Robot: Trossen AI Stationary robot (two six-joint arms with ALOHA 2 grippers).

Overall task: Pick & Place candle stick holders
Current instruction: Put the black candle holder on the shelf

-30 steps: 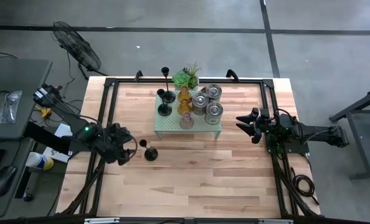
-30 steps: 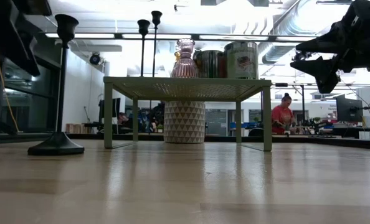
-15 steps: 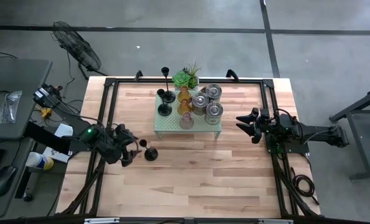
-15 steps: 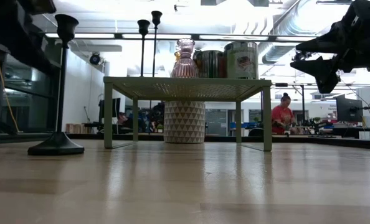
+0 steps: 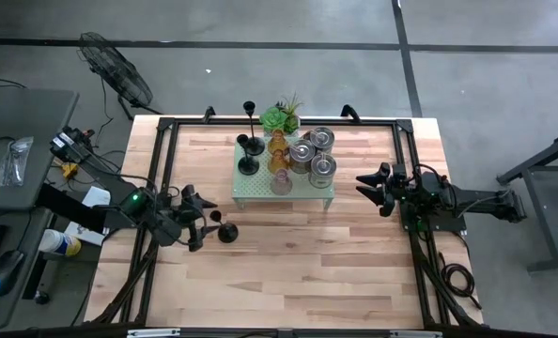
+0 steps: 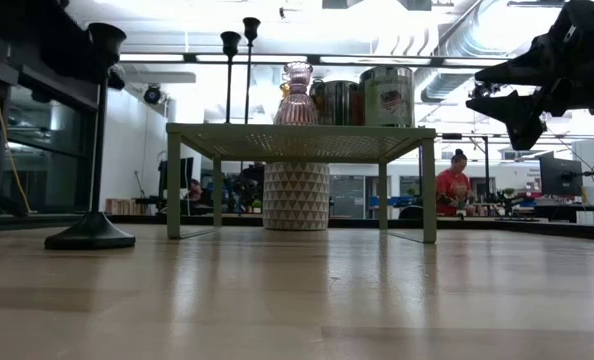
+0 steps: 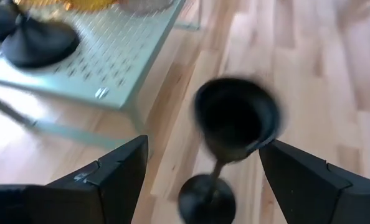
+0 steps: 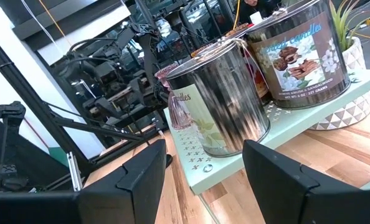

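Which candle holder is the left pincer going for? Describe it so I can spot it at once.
Start at the pale green stand mid-table, then look off its front-left corner, toward the open left pincer. There a lone black candle holder stands on bare wood. Its black twins sit up on the stand; this one alone is off it.

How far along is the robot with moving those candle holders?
One black holder stands on the table, off the green stand. The left gripper, open, is beside it, holding nothing. The other holders are on the stand. The right gripper waits, open.
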